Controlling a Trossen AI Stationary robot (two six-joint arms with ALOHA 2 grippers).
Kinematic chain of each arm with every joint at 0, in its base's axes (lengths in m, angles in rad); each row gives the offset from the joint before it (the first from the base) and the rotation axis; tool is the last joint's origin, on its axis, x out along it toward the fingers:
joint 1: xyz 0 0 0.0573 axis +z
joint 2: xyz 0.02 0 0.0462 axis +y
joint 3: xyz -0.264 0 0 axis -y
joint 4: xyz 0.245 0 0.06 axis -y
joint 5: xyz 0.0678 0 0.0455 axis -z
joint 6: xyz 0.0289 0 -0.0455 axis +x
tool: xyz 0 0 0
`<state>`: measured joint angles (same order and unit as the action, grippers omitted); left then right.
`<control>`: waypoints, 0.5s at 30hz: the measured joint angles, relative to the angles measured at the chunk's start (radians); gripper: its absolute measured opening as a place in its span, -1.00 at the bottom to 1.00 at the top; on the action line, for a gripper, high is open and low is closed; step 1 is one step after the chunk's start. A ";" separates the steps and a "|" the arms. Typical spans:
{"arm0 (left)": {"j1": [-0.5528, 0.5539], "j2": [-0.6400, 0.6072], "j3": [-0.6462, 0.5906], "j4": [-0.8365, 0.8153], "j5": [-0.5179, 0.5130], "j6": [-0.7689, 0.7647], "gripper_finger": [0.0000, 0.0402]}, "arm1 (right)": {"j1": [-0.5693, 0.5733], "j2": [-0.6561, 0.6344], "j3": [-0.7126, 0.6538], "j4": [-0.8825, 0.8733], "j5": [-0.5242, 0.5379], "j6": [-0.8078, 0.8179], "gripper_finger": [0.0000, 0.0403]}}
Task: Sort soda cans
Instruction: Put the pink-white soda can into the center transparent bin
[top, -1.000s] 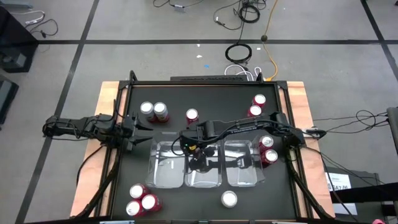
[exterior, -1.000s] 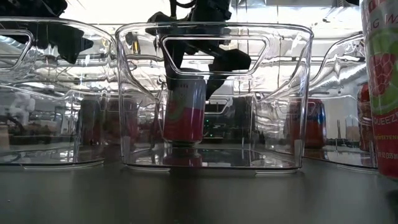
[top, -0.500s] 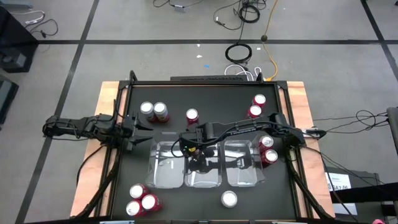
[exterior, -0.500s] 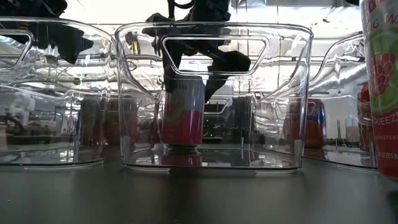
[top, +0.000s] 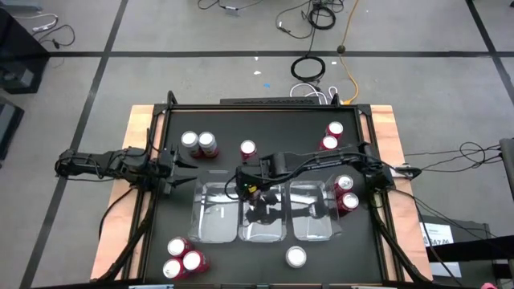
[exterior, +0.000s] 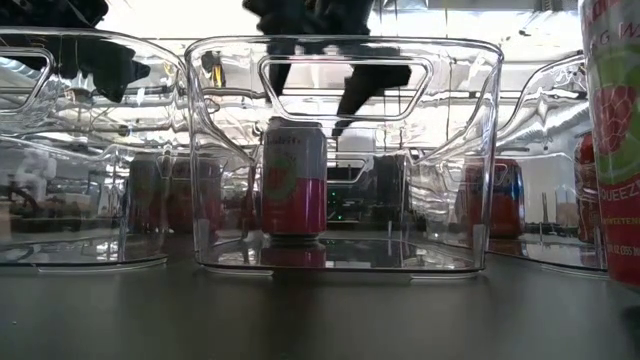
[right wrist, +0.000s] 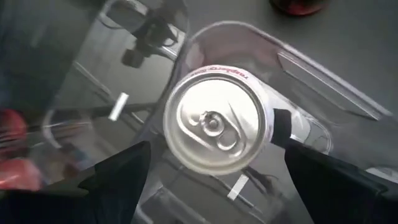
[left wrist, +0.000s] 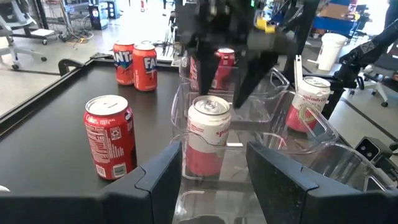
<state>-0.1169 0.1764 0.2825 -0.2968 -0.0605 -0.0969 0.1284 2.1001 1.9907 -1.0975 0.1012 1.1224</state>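
A pink-and-white can (exterior: 293, 178) stands released in the middle tray (exterior: 345, 265) as the right gripper (exterior: 318, 100) hangs above, fingers spread and empty; next likely calls for fetching another can. The left gripper (top: 178, 168), fingers half-open, holds nothing at the bench's left edge.

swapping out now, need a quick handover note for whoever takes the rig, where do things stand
Right tool: open, above the can it has just let go of, upright in the middle tray.
Left tool: idle at the table's left edge, holding nothing.
Done: one can in the middle tray. The left tray looks empty; the right tray is hard to read.
Left: loose cans on the table, three at the front left, two at the back left, one at the back centre, two at the back right, two at the right edge, one in front of the trays.
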 joint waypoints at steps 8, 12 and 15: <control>0.000 0.000 0.000 0.000 0.000 0.000 -0.05 | 0.127 -0.110 0.000 -0.046 0.013 0.141 0.81; 0.000 0.000 0.000 0.000 0.000 0.000 -0.05 | 0.241 -0.129 0.000 -0.135 0.060 0.300 0.81; 0.000 0.000 0.000 0.000 0.000 0.000 -0.05 | 0.332 -0.144 0.000 -0.196 0.061 0.448 0.81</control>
<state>-0.1171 0.1764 0.2825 -0.2970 -0.0608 -0.0970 0.4606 1.9561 1.9907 -1.2930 0.1619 1.5700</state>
